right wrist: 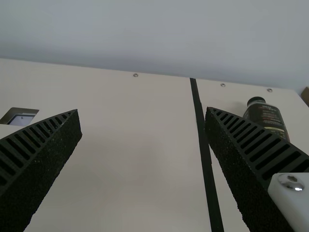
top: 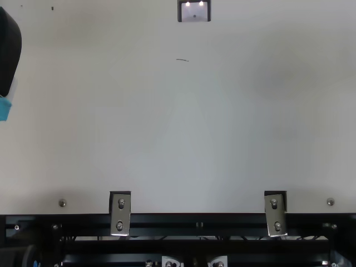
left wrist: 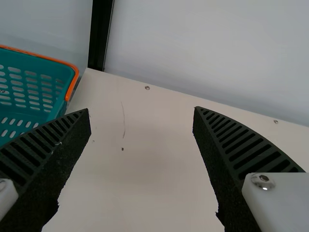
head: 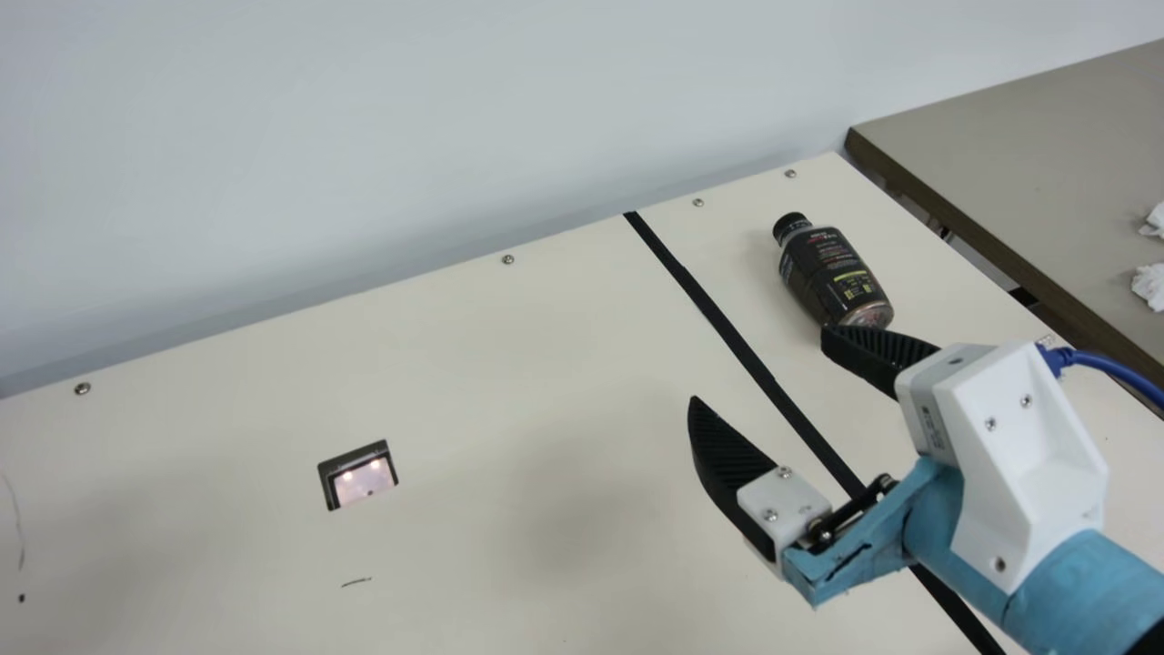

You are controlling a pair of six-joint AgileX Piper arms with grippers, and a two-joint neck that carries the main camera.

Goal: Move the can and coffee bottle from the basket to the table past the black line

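The dark coffee bottle (head: 835,273) lies on its side on the table past the black line (head: 741,350), cap toward the wall. My right gripper (head: 758,368) stands open over the line in the main view, one finger overlapping the view of the bottle's base. In the right wrist view the same gripper (right wrist: 143,111) holds nothing, and the bottle (right wrist: 266,118) is partly behind one finger. Part of my left gripper (top: 8,50) is at the top view's left edge. The left wrist view shows this gripper (left wrist: 141,110) open and empty, with the teal basket (left wrist: 36,92) beyond one finger.
A rectangular cutout (head: 359,475) is set in the cream table (head: 509,364). A pale wall (head: 364,136) runs along the table's far edge. Another table (head: 1028,155) with white crumpled pieces stands past a gap at the right.
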